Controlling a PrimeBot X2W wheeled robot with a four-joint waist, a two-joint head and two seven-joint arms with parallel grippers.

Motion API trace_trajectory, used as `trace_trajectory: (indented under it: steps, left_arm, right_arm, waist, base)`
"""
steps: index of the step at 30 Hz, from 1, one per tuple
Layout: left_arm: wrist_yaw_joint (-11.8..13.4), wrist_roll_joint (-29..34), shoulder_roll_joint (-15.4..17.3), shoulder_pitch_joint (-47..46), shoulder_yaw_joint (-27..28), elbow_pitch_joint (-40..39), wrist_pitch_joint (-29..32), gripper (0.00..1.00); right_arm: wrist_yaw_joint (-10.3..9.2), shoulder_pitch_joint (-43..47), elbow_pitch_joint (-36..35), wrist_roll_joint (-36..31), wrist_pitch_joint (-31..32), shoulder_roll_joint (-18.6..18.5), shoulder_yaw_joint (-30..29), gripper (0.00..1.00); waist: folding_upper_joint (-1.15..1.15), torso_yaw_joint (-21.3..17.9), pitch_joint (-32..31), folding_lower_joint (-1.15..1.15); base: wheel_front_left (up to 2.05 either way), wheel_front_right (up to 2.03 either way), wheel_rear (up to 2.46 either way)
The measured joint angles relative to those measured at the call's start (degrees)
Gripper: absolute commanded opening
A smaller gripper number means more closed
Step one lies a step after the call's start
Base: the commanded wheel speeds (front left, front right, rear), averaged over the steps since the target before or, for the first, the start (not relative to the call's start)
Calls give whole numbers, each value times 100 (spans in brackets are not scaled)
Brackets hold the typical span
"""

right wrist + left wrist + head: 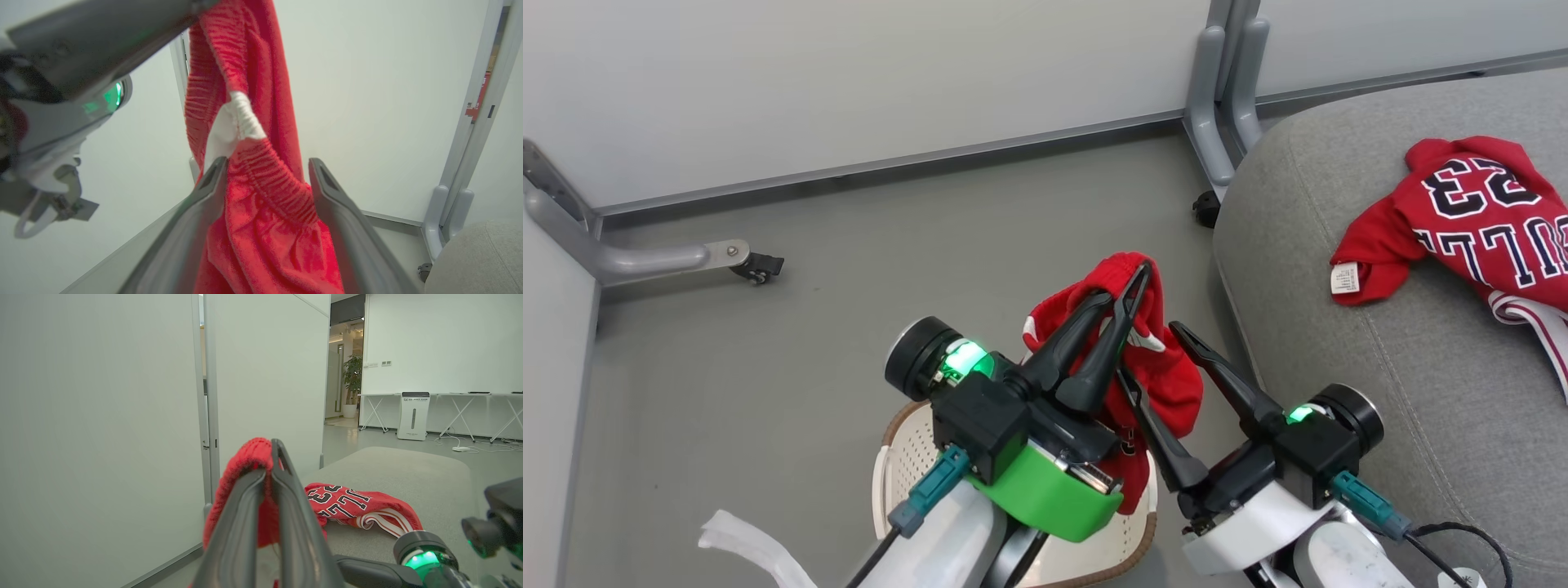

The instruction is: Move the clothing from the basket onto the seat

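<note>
Left jaws clench the red garment over the basket; right jaws gape wide astride it.

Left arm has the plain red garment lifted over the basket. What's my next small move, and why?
Probably close the right gripper: its open fingers straddle the plain red garment, which hangs from the shut left gripper above the basket. A second hold should steady it for the carry to the seat, where the jersey already lies.
</note>
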Motion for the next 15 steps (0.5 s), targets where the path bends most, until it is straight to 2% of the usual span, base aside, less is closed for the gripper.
trace_trajectory:
  steps: [7, 15]
  left_arm:
    - [34, -93, 0, -156, -141, -85, 0, 0]
    - [42, -138, 0, -203, -197, -75, 0, 0]
  right_arm:
    - [0, -80, 649, -310, -1, 103, -396, 100]
    - [0, -316, 1167, -52, -1, 190, -196, 100]
  waist:
    - [0, 62, 84, 0]
    - [0, 100, 127, 0]
  base:
    - [0, 0, 0]
    - [0, 0, 0]
